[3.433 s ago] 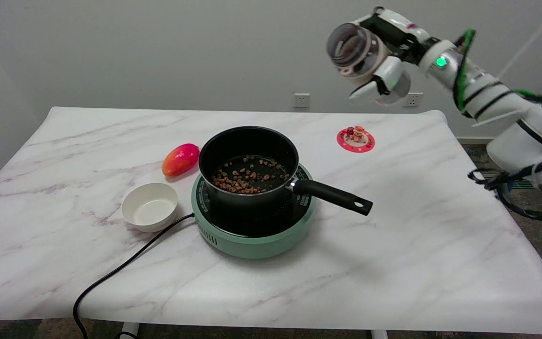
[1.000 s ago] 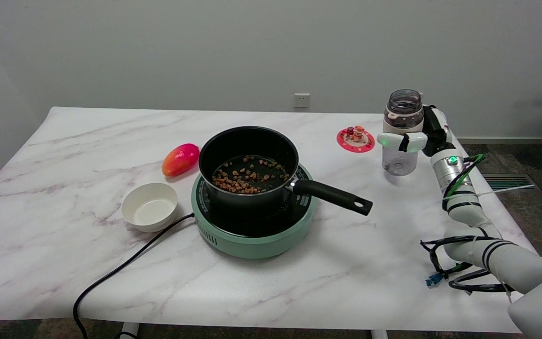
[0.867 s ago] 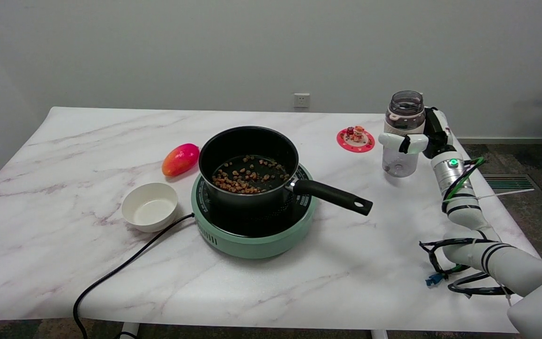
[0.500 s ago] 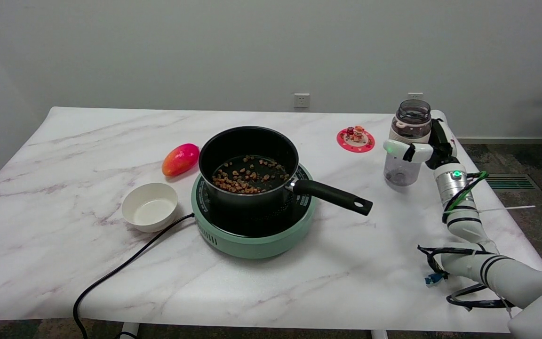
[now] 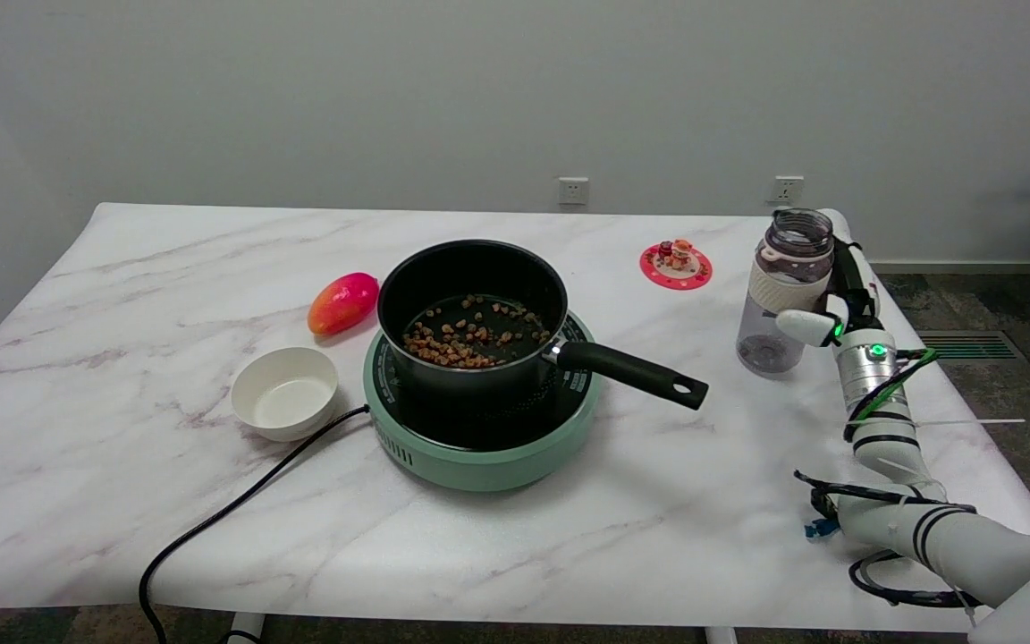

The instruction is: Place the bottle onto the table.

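Standing upright, mouth up: bottle [image 5: 783, 292] on table [image 5: 658, 501]; right hand [image 5: 828, 309] beside

Single head view, above table [image 5: 211, 268], near side

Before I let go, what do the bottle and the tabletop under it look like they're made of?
Bottle: looks like clear, slightly smoky plastic or glass, since the table shows through its body; a matte cream band, possibly silicone, wraps the upper part. The right hand holds it upright.
Table: white, grey-veined marble look with a soft sheen; whether real stone or a printed covering can't be told.
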You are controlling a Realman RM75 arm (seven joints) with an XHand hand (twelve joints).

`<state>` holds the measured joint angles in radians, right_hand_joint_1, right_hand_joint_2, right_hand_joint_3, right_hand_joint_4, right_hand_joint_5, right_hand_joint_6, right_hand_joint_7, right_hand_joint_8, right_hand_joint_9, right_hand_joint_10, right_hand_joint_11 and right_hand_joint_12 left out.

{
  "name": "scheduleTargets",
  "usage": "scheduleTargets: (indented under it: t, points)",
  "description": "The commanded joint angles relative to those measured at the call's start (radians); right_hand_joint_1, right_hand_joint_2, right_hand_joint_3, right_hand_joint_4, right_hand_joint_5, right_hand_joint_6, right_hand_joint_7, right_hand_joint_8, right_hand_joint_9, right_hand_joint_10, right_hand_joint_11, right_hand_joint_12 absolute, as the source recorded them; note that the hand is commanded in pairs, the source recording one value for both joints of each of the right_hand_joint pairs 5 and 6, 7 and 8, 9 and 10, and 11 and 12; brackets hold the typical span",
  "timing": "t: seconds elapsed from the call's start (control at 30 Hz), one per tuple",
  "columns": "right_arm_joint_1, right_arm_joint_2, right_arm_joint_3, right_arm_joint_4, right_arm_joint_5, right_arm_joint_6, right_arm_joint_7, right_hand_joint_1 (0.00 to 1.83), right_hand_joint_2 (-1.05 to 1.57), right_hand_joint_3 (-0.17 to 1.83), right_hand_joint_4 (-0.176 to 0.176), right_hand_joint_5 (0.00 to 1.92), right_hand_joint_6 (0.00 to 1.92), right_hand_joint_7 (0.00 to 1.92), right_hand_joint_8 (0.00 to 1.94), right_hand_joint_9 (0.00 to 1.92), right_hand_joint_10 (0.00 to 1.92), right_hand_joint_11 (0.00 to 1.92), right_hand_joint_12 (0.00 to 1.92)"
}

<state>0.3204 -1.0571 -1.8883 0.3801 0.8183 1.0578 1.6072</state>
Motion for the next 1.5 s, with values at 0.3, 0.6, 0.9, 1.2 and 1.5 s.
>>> scheduleTargets:
  t: [0.3,0.6,0.9,1.2,1.5]
  points:
    - [-0.028,0.008,-0.003,0.017,0.019,0.035,-0.018,1.28,-1.05,1.13,0.000,0.33,0.33,0.90,0.90,0.59,0.59,0.58,0.58]
    - [-0.062,0.056,0.002,0.000,0.018,0.009,-0.013,1.28,-1.05,1.07,0.000,0.28,0.28,0.70,0.70,0.52,0.52,0.56,0.56]
    - [-0.132,0.160,0.009,-0.029,-0.019,-0.039,-0.019,1.30,-1.05,0.93,0.000,0.09,0.09,0.47,0.47,0.46,0.46,0.52,0.52]
    - [-0.165,0.237,0.020,-0.118,-0.019,-0.051,-0.026,1.37,-1.05,0.93,0.000,0.02,0.02,0.41,0.41,0.44,0.44,0.55,0.55]
    - [-0.306,0.373,0.259,-0.104,-0.019,-0.050,-0.107,1.44,-0.68,1.03,0.000,0.00,0.00,0.40,0.40,0.41,0.41,0.65,0.65]
